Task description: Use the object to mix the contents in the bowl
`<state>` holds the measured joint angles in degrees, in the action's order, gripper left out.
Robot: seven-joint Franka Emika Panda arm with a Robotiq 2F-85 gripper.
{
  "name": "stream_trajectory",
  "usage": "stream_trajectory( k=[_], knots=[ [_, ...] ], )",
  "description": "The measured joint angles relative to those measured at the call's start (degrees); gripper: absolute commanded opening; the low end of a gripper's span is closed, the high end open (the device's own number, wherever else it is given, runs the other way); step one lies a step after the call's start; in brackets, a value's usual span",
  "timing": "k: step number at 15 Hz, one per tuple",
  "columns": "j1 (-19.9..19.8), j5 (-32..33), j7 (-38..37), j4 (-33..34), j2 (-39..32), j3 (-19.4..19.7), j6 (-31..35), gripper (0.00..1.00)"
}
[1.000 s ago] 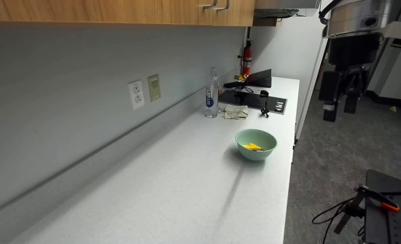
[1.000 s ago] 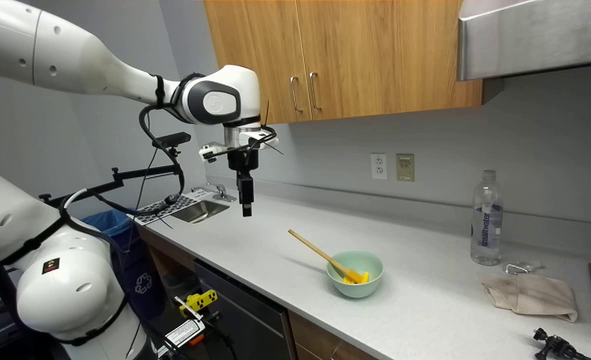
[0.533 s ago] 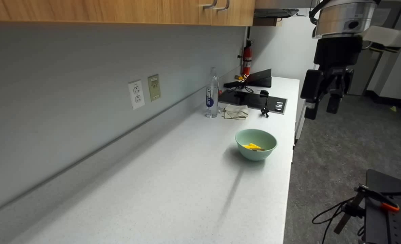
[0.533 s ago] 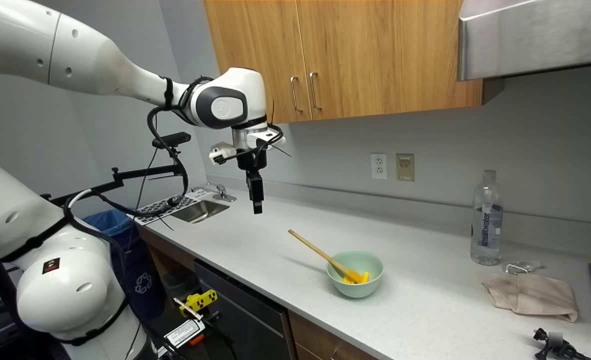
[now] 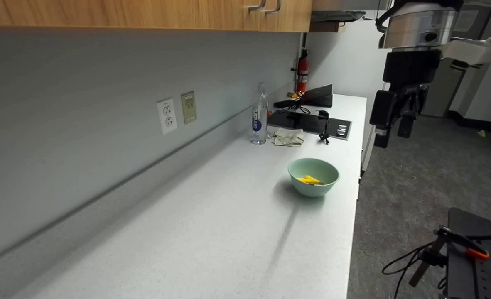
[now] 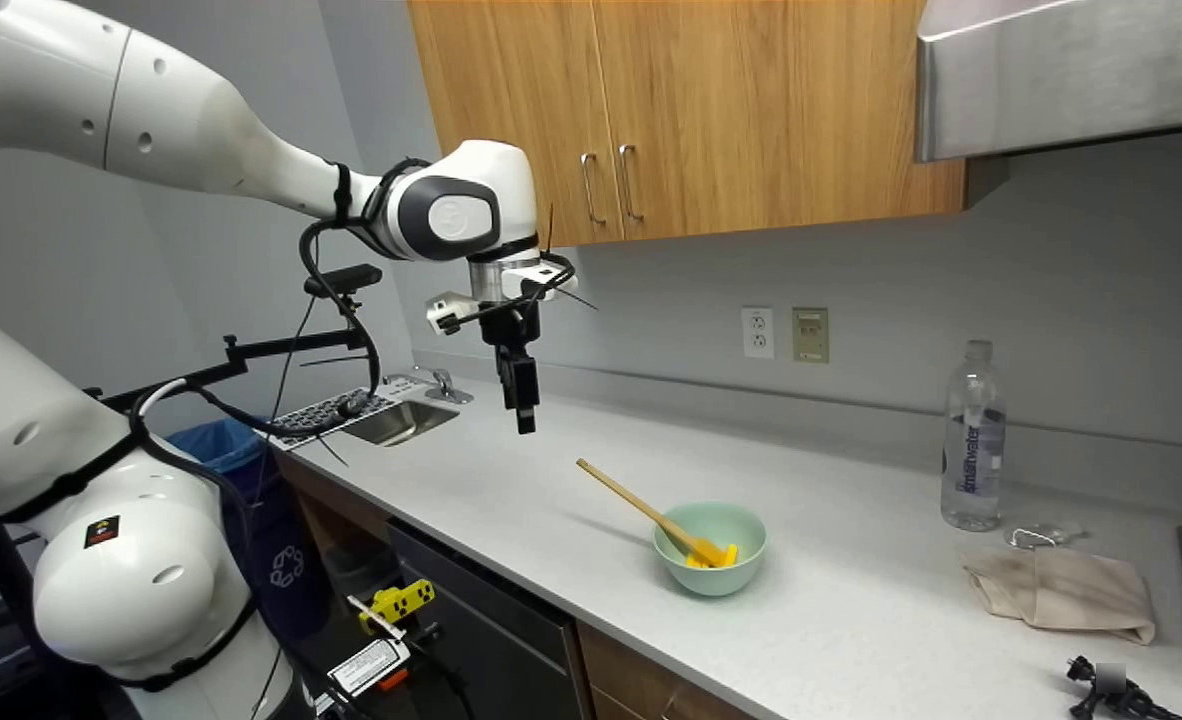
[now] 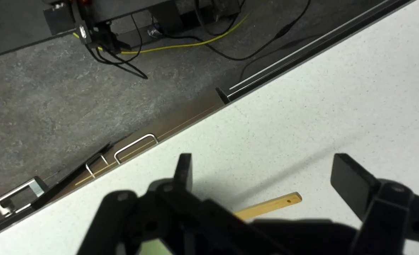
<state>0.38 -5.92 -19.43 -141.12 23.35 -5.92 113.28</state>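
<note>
The pale mint-green bowl [image 5: 313, 191] stands upright on the white counter in both exterior views [image 6: 709, 582]. A sliver of it shows in the wrist view [image 7: 154, 248]. Yellow pieces [image 5: 308, 179] lie in it. A wooden spoon [image 6: 641, 504] leans on its rim, head among the yellow pieces, handle sticking out toward the sink side. My gripper [image 6: 525, 420] hangs pointing down, above the counter and apart from the handle. It is open and empty [image 5: 394, 135]. In the wrist view the handle end [image 7: 271, 204] shows between the spread fingers [image 7: 264, 168], below them; my gripper hides the rest.
A water bottle [image 6: 973, 450], a folded cloth [image 6: 1061, 590] and a small black mount [image 6: 1116, 690] stand or lie beyond the bowl, near the cooktop [image 5: 308, 122]. A wooden cabinet [image 6: 731, 110] hangs above. A sink [image 6: 401, 422] is at the far end.
My gripper has moved toward the bowl, most of it in the first half second, with a slight drop since. It stays open. The bowl and spoon have not moved.
</note>
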Motion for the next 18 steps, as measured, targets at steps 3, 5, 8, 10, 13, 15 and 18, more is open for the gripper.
stream_trajectory(
  k=[3,5,8,10,13,15,18],
  knots=[
    [0.0,0.9,8.6,0.1,-1.1,2.2,4.1,1.00],
    [0.1,0.9,16.1,0.5,-2.2,4.1,6.5,1.00],
    [0.4,0.9,26.5,1.6,-4.0,5.8,7.2,1.00],
    [0.7,0.9,29.4,2.0,-4.7,6.0,7.2,1.00],
    [1.0,0.9,29.9,2.1,-4.8,6.0,7.2,1.00],
    [1.0,0.9,29.9,2.1,-4.8,6.0,7.2,1.00],
    [1.1,0.6,32.2,2.0,-5.2,6.2,7.2,1.00]
  ],
)
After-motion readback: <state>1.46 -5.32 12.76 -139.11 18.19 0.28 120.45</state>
